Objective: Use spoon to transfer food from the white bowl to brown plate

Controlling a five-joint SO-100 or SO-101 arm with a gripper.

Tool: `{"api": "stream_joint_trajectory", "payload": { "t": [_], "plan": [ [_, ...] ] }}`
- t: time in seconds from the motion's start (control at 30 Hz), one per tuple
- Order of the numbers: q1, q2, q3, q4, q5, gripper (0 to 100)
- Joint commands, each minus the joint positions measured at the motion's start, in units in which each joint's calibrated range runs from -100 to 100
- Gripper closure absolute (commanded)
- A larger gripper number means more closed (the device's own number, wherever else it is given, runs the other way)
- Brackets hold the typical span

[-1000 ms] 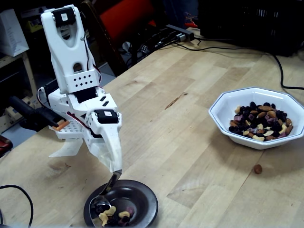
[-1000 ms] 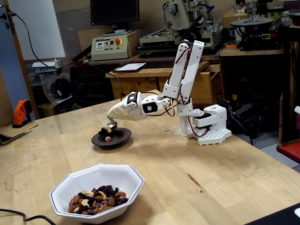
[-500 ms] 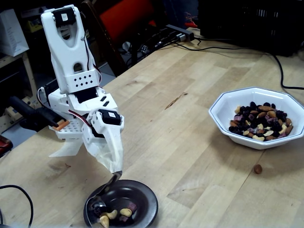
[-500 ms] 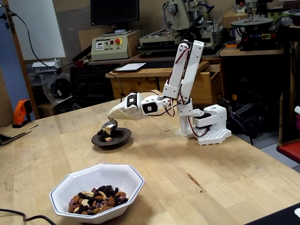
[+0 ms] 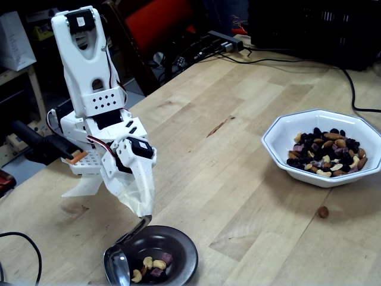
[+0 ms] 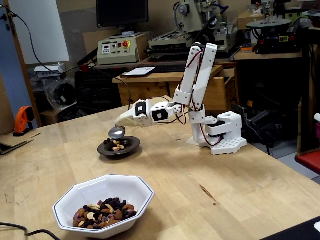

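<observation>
White bowl (image 5: 324, 147) holds food (image 5: 327, 152); brown plate (image 5: 178, 250) few pieces (jaws grip spoon (image 5: 118, 266)).

No text, label, brand, number or sign can be read in either fixed view. The control box (image 6: 117, 48) on the bench far behind the gripper (image 6: 120, 126) carries a red button and small markings, all too blurred to make out. The white arm (image 5: 89, 89) above the gripper shows no legible lettering, and the monitor (image 6: 122, 12) behind it is dark.
</observation>
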Motion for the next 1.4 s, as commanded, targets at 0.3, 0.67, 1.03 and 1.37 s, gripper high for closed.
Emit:
{"api": "stream_joint_trajectory", "payload": {
  "t": [0.3,0.67,1.03,1.37],
  "plan": [
    [-0.6,-0.3,-0.6,-0.9,-0.2,96],
    [-0.6,-0.2,-12.6,-0.2,-0.3,96],
    [-6.9,-0.3,-21.3,-0.1,-1.0,96],
    [-14.3,-0.3,-30.1,-0.2,-7.2,96]
  ]
}}
